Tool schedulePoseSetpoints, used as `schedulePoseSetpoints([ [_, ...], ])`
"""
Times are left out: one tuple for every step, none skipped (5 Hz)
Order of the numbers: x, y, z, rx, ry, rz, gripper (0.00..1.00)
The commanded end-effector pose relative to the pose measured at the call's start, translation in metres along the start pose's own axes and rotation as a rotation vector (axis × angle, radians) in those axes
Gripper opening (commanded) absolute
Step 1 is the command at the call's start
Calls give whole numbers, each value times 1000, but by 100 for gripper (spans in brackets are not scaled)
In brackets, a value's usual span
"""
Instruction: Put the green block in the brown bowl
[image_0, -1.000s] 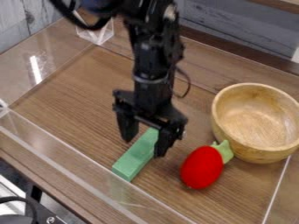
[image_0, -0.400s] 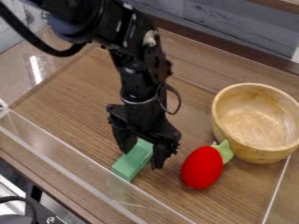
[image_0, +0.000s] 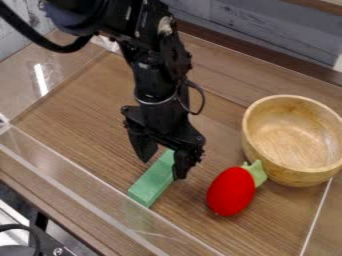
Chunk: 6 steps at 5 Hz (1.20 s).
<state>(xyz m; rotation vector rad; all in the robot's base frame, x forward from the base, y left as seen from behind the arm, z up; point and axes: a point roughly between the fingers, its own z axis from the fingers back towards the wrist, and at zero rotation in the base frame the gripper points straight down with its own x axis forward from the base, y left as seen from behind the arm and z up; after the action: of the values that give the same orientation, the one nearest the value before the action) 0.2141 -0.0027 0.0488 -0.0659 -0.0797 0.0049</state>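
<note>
The green block (image_0: 152, 184) lies flat on the wooden table, a light green bar pointing from front left to back right. My gripper (image_0: 166, 156) hangs just over its far end, open, one finger on each side of the bar; nothing is held. The brown bowl (image_0: 297, 139) stands upright at the right, empty, a short way from the gripper.
A red strawberry-like toy (image_0: 233, 190) with a green stem lies between the block and the bowl, touching the bowl's front. Clear plastic walls (image_0: 80, 190) border the table at the front and left. The black arm (image_0: 134, 40) leans in from the upper left.
The gripper dropped low over the block's far end, then rose slightly. Its jaws stayed open and the block did not move.
</note>
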Motion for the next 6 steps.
schedulePoseSetpoints([
  [3, -1, 5, -1, -45, -40, 100],
  [6, -3, -2, 0, -50, -44, 100],
  [9, -3, -9, 5, -46, -45, 100],
  [9, -2, -12, 7, -46, -79, 100],
  [11, 2, -14, 5, -45, -107, 100],
  [12, 3, -6, -1, -47, -124, 100],
])
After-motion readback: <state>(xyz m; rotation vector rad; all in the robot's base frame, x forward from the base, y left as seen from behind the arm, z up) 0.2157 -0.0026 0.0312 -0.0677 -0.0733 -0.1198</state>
